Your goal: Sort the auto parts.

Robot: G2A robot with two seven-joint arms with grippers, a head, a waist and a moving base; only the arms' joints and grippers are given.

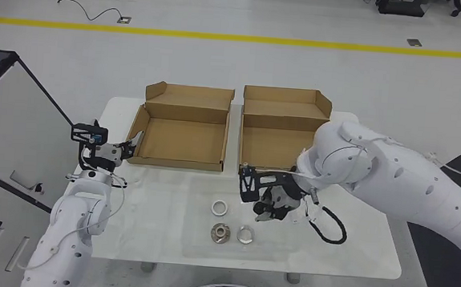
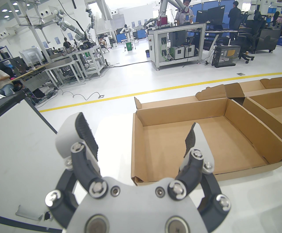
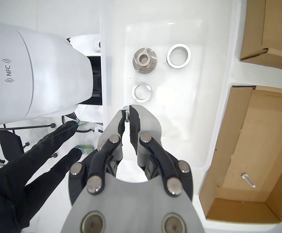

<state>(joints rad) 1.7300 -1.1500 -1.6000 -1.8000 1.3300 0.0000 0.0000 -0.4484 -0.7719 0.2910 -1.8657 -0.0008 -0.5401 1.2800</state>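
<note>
Right pincer (image 3: pixel 126 110) narrow, pinching bolt (image 3: pixel 126 117) over surface (image 3: pixel 171 136), near flanged hub (image 3: pixel 144 59). Small ring (image 3: pixel 141 92) and larger ring (image 3: pixel 178 55) each just beside hub. Right box (image 3: pixel 253 143) well apart from hub, second bolt (image 3: pixel 248 180) inside. Left pincer (image 2: pixel 136 123) wide, nothing held, well apart from hub, at left box (image 2: pixel 198 143).

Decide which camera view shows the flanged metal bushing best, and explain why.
The right wrist view: the flanged metal bushing lies close, its central bore and flange plain. The top view shows it as a small disc on the table. The left wrist view faces an open cardboard box instead.
</note>
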